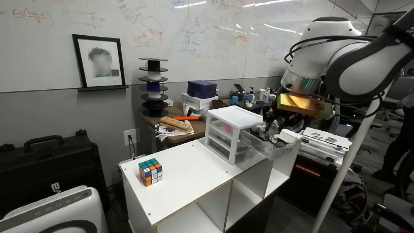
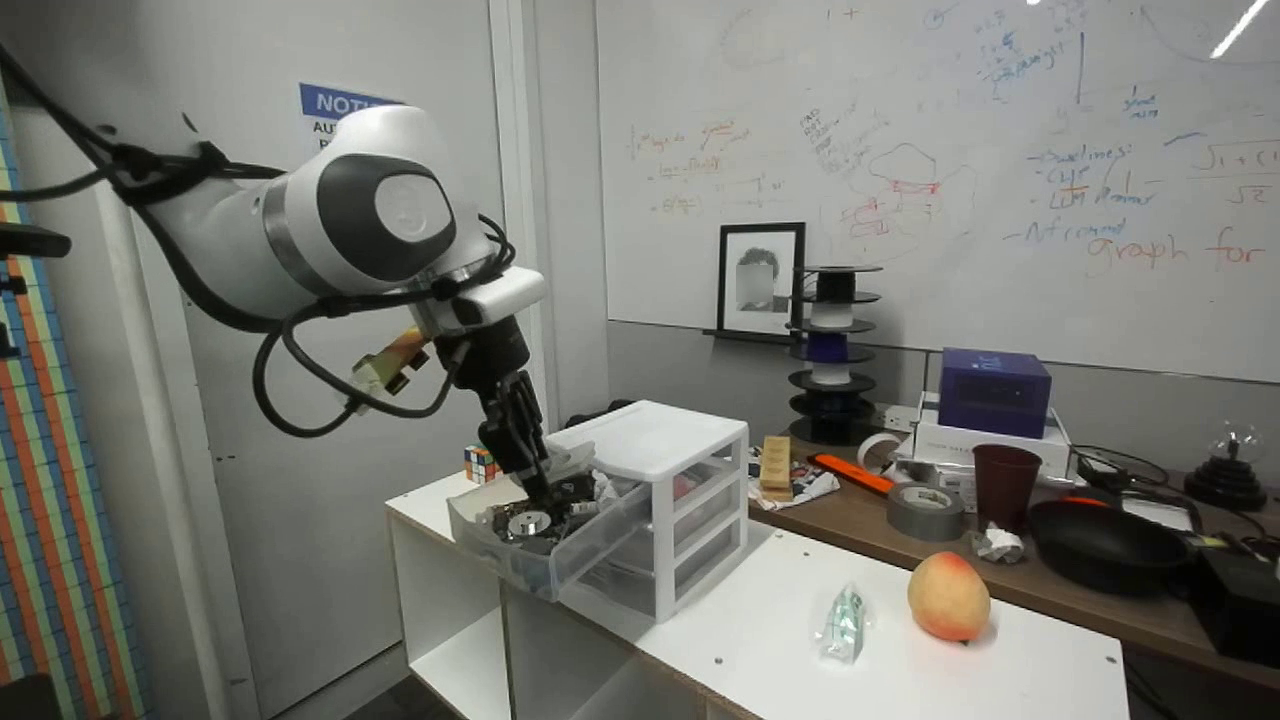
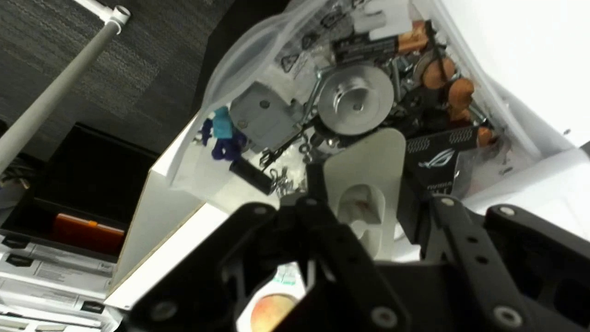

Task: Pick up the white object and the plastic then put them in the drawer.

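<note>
In an exterior view, a drawer unit (image 1: pixel 237 116) stood on a white shelf (image 1: pixel 190 181), its upper drawer (image 1: pixel 278 154) pulled out. A robot arm (image 1: pixel 323 55) reached down over that drawer, in front of the drawer unit. A puzzle cube (image 1: pixel 150 171) sat on the shelf, well apart from the drawer unit. Beyond the drawer unit, a desk (image 1: pixel 200 129) bore a purple box (image 1: pixel 202 89) and a stack of spools (image 1: pixel 154 85).

In an exterior view, a plastic packet (image 2: pixel 843 625) lay on the shelf, on the opposite side of the drawer unit from the puzzle cube. A peach (image 2: pixel 948 597) rested near the packet, farther from the drawer unit. Past the drawer unit, a cup (image 2: pixel 1003 485) and a tape roll (image 2: pixel 925 512) stood on the desk.

In the wrist view, the gripper (image 3: pixel 364 198) was over the pulled-out drawer of the drawer unit, its jaws pinching the white object (image 3: pixel 380 152) between the fingertips (image 3: pixel 316 182). The white object was flat, with rounded corners and an oval hole. Whether it touched the things beneath, I could not tell. A metal disc (image 3: pixel 356 100), a grey block (image 3: pixel 265 115) and a black box (image 3: pixel 435 159) lay in the drawer.
</note>
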Controlling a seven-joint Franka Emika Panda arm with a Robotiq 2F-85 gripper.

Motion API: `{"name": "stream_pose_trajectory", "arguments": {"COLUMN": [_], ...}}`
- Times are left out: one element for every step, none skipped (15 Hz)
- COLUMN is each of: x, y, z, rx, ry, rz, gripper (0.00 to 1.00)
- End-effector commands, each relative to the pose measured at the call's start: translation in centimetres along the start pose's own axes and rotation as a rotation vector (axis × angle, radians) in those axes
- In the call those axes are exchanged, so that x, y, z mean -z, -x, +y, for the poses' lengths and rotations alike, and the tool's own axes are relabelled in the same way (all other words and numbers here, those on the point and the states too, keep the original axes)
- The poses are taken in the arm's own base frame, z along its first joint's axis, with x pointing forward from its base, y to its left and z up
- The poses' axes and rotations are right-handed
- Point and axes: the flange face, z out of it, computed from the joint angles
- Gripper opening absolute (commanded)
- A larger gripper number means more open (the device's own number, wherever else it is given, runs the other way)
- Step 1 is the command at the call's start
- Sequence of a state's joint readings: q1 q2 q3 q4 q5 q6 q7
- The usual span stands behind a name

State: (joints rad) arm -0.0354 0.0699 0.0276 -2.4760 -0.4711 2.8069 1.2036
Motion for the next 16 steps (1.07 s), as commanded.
{"name": "stream_pose_trajectory", "arguments": {"x": [-1.2, -1.4, -1.4, -1.5, -1.2, -0.9, -0.6, -0.2, 0.4, 0.9, 1.7, 2.5, 3.6, 4.6, 5.7, 7.0], "y": [-0.2, -0.4, -0.6, -0.8, -1.1, -1.1, -1.3, -1.4, -1.0, -0.6, 0.0, 0.6, 1.5, 2.2, 3.1, 3.9], "z": [-2.0, -2.1, -2.3, -2.4, -2.5, -2.2, -2.2, -2.3, -1.9, -1.9, -1.9, -1.9, -2.1, -2.3, -2.6, -3.1], "rx": [0.065, 0.074, 0.077, 0.084, 0.089, 0.092, 0.104, 0.106, 0.117, 0.138, 0.170, 0.198, 0.226, 0.257, 0.303, 0.349], "ry": [0.003, 0.015, 0.026, 0.040, 0.057, 0.073, 0.096, 0.114, 0.138, 0.155, 0.181, 0.204, 0.218, 0.222, 0.216, 0.206], "rz": [-0.057, -0.065, -0.065, -0.063, -0.052, -0.045, -0.042, -0.034, -0.031, -0.028, -0.032, -0.038, -0.039, -0.045, -0.048, -0.049], "gripper": [0.35, 0.65, 0.66, 0.70, 0.79, 0.86, 0.93, 0.99, 1.00, 1.00, 1.00, 1.00, 1.00, 1.00, 1.00, 1.00]}}
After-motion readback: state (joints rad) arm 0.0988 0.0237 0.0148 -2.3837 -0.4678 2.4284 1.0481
